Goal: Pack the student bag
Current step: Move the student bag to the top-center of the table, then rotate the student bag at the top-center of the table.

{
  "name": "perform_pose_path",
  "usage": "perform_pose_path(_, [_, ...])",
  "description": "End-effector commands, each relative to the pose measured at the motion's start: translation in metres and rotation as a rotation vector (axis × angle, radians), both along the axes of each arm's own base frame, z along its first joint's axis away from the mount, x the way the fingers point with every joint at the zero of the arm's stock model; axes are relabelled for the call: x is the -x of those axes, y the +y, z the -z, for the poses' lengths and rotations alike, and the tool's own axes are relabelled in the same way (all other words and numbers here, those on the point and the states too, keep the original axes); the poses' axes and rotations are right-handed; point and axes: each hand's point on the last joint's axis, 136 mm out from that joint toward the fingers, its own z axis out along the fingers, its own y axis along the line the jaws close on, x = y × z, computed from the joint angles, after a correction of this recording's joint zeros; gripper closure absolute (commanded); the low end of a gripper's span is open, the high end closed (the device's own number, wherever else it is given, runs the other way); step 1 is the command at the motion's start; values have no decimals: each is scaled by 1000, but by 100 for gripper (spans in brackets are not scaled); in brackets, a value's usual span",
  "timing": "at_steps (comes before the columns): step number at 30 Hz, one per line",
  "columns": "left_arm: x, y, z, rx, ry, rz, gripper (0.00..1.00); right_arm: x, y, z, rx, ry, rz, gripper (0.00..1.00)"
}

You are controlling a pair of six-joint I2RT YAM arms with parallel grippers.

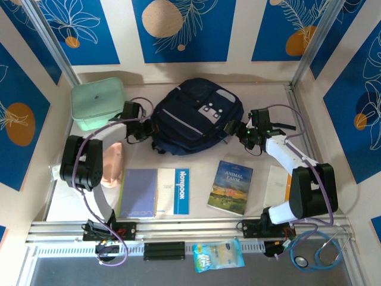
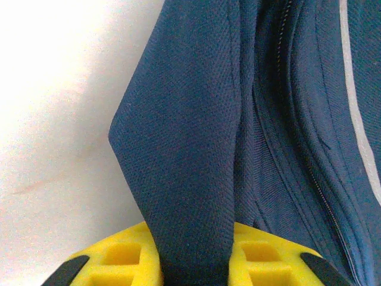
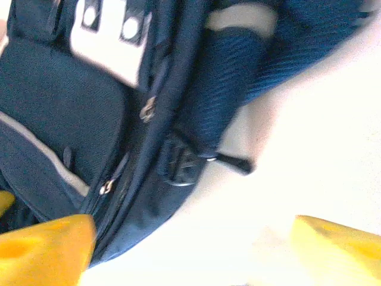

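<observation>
From above, the student bag (image 1: 196, 113) lies upper centre, long axis upper right to lower left, zips apparently closed, contents hidden. In your left wrist view, the left gripper (image 2: 196, 265) pinches a fold of its navy fabric. In your right wrist view, the right gripper (image 3: 190, 250) gapes empty; the bag sits upper left.

Matt, coarse-woven navy cloth on the student bag (image 2: 196, 149); tabletop (image 2: 53, 119) smooth, pale, matt.
</observation>
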Motion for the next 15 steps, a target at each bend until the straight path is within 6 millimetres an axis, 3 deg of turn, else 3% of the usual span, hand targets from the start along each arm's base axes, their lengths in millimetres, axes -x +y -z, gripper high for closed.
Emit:
perform_pose_path(1, [2, 11, -19, -69, -54, 60, 78, -5, 11, 7, -96, 20, 5, 28])
perform_pose_path(5, [-2, 18, -23, -76, -67, 55, 77, -21, 16, 22, -134, 85, 50, 38])
perform_pose_path(15, [2, 17, -24, -56, -63, 71, 77, -85, 36, 37, -176, 98, -1, 45])
